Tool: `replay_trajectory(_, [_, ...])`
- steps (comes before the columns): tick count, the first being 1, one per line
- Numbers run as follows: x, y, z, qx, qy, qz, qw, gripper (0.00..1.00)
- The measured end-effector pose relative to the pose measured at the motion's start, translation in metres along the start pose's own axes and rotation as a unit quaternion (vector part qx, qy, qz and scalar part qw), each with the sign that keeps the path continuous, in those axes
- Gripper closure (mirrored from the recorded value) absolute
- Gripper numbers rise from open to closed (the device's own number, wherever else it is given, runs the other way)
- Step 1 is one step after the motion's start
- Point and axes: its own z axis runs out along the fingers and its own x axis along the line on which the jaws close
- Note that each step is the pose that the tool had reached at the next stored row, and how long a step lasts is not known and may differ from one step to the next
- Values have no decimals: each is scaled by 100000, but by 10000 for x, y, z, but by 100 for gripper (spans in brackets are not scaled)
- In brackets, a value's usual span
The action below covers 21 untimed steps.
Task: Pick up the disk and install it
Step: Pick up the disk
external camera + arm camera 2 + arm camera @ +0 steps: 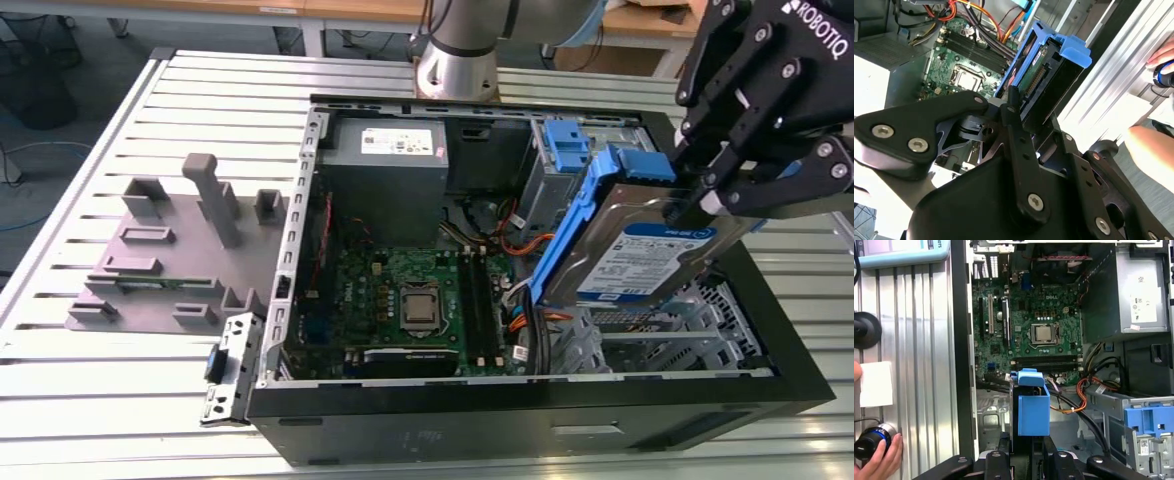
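Silver disk (638, 262) with blue rails, pinched tight in the gripper (710, 200), tilted on edge above the open case (534, 420). Might slip from so small a grip and drop onto the green board (400, 295), or snag the orange wires (525, 240).

Gripped end of the disk (1033, 412), hidden behind the gripper (1026, 444)
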Motion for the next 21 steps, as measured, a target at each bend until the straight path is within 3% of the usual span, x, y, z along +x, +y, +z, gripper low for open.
replay_trajectory(8, [4, -113, 29, -7, 10, -83, 100000, 65])
replay_trajectory(13, [7, -147, 48, -15, 70, -296, 100000, 65])
replay_trajectory(21, [7, -151, 51, -18, 129, -425, 99999, 65])
